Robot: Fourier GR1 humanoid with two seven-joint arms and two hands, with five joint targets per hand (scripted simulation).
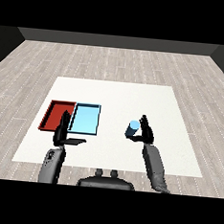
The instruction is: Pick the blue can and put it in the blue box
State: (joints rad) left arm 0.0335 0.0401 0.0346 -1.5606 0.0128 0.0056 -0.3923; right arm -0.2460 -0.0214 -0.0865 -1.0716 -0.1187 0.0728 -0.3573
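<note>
— Where does the right hand (145,130) stand?

— Right against the blue can (132,128), fingers up beside it. They look only partly curled; whether they have closed round it I cannot tell from here.

— And the can?

— Standing on the table (134,94), well right of the blue tray (85,119).

— So what's left?

— Lifting, carrying, placing. The left hand (63,131) hangs open, empty, by the red tray (56,114).

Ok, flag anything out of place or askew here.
Nothing stands out. The blue can stands upright beside the right hand, and the red tray and blue tray lie squarely side by side.
</note>
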